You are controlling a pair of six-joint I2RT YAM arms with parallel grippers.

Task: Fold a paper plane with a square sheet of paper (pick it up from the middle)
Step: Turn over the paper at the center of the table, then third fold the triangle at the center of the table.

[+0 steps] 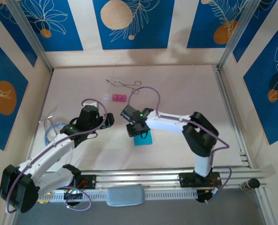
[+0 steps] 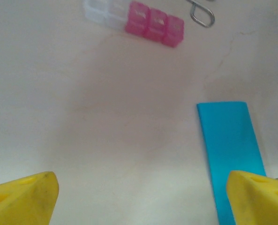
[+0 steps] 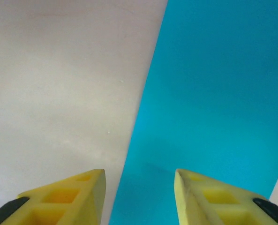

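The right pincer (image 3: pixel 139 190) is hovering partly open over the folded sheet of paper (image 3: pixel 214 93), gripping nothing, and the left pincer (image 2: pixel 141 187) is gaping wide over bare desk (image 1: pixel 185 93) beside it. The sheet is lying flat mid-desk as a narrow strip, its long axis running away from the left wrist camera.

The paper (image 3: pixel 214 93) is smooth, matt cyan. The table (image 2: pixel 106 122) looks matt off-white, faintly creased like a thin covering. The small blocks (image 2: pixel 154 23) are glossy translucent pink plastic. The forceps (image 2: pixel 193 16) are shiny bare metal.
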